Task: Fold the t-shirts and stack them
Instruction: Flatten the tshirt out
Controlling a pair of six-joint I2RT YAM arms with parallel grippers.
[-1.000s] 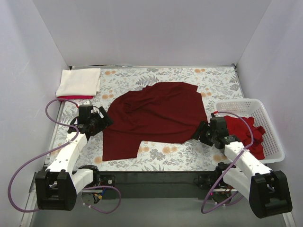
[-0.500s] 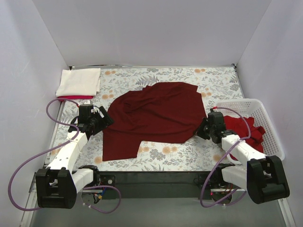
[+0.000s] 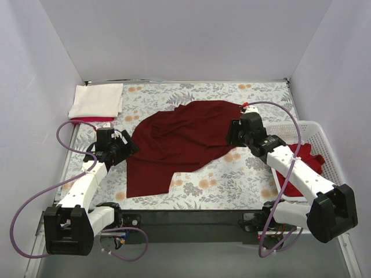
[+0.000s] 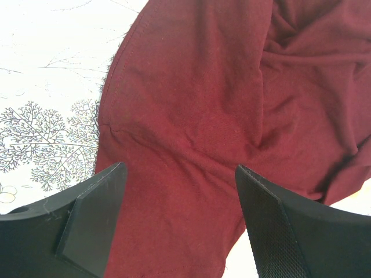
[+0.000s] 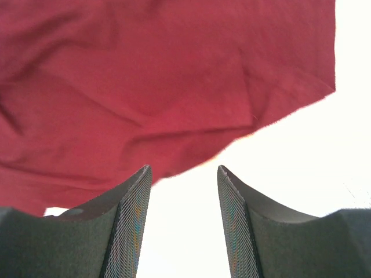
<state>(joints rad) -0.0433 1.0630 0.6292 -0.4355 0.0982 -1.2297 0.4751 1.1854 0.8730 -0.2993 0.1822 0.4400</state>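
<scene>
The right gripper (image 3: 233,134), jaws parted and gripping nothing, stood at the right edge of the maroon t-shirt (image 3: 185,136). The left gripper (image 3: 124,146), likewise released, hovered over its left edge. The white basket (image 3: 307,125) held red shirts (image 3: 306,159). Since one second earlier, the right arm had advanced from beside the basket, and the shirt's near-right corner had drawn inward. The shirt lay on the table (image 3: 232,179), long axis near-left to far-right.

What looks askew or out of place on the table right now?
The maroon t-shirt lies rumpled and skewed, with loose folds across it rather than spread flat. At the far-left stack, the red shirt peeks out under the cream t-shirt. Nothing looks spilled or damaged.
</scene>
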